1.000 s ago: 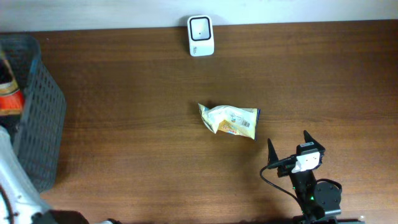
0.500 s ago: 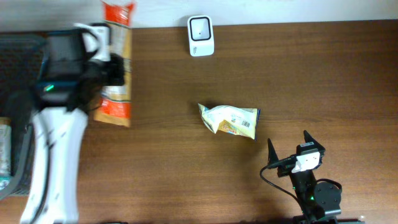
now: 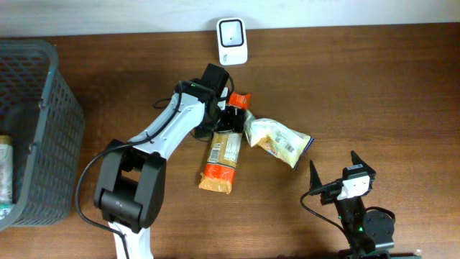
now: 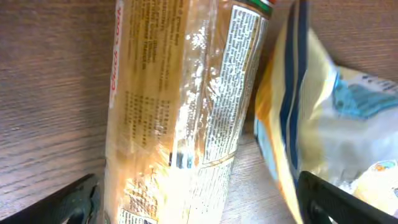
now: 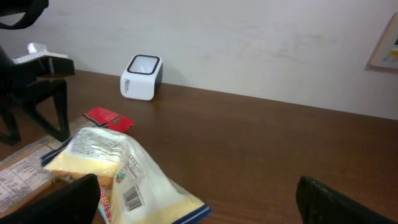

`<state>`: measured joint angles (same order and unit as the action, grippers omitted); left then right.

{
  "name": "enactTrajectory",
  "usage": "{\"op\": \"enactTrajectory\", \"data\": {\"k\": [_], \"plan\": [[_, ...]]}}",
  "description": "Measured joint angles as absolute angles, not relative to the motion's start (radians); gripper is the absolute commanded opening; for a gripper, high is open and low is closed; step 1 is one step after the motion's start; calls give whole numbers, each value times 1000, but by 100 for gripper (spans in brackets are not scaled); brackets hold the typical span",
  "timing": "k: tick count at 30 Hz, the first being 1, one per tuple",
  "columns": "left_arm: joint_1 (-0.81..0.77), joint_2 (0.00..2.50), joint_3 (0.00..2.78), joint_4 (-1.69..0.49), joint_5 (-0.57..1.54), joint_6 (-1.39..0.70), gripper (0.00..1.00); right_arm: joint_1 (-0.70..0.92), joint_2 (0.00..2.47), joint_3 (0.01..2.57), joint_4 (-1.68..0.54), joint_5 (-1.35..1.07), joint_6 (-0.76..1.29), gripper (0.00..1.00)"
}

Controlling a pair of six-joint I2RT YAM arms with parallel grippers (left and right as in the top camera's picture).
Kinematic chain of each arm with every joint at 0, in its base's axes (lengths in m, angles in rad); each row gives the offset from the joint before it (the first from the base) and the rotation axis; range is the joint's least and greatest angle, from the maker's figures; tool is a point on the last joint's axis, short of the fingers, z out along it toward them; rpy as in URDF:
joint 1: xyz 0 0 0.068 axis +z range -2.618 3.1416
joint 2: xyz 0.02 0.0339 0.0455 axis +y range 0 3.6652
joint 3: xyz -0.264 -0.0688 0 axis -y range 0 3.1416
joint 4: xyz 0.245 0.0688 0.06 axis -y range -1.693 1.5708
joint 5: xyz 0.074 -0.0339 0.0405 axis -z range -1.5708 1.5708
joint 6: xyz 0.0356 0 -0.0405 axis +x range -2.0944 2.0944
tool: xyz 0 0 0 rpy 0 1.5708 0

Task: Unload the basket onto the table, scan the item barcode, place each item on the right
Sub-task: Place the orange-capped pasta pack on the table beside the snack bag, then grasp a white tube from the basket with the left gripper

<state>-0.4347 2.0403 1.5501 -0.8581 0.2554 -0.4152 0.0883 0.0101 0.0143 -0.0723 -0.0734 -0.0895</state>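
Looking down from overhead, we find the long orange-and-tan packet point(image 3: 221, 160) lying flat on the worktop point(image 3: 374, 86) near the middle. Its red upper end pokes out beyond the left hand point(image 3: 230, 121). The barcode scanner point(image 3: 231, 41) stands at the far edge, apart from the packet.

From the left wrist, that hand's fingers point(image 4: 71, 202) show only as dark tips cut off in the two bottom corners. They are spread wide with the packet between them, and neither tip is pressing on it, so we read the hand as wide open and holding nothing. The packet fills most of this view. Its panel of small print is glare-washed and blurred, and we cannot tell whether a barcode is among it.

A yellow snack bag point(image 3: 279, 142) lies just to the right of the packet and meets it near the upper end. Lower down, a strip of worktop shows between them. A barcode point(image 5: 132, 198) is legible on this bag from the right wrist, though the frame cuts the bag's near end.

The right hand point(image 3: 332, 159) sits near the front right, well apart from both items, its fingers spread and nothing between them.

A dark mesh basket point(image 3: 63, 79) stands at the left edge, partly out of frame, and we cannot make out its contents.
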Motion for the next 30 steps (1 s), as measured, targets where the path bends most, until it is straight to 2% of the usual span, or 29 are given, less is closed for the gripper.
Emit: {"op": "enactTrajectory", "data": {"k": [4,8,12,16,19,22,25,30], "plan": [[-374,2026,1637,-948,258,-326,99,88,10,14,-72,-73,-89,99],[-168,1868,1904,-1066,191,-226,99,88,10,14,-72,-73,-89,99],[262,1618,2018,-1085,39,-202,99,88,10,14,-72,-73,-89,99],[593,1645,1953,-1104,2,-201,99,88,10,14,-72,-73,-90,99],[639,1660,1804,-1039,-16,-201,99,88,10,14,-72,-73,-90,99],[640,1668,1575,-858,-55,-183,99,88,10,15,-72,-73,-89,99],[644,1678,1405,-677,-76,-65,99,88,10,15,-73,-73,-89,99],[724,1729,1361,-593,-79,118,99,88,10,15,-72,-73,-90,99]]}}
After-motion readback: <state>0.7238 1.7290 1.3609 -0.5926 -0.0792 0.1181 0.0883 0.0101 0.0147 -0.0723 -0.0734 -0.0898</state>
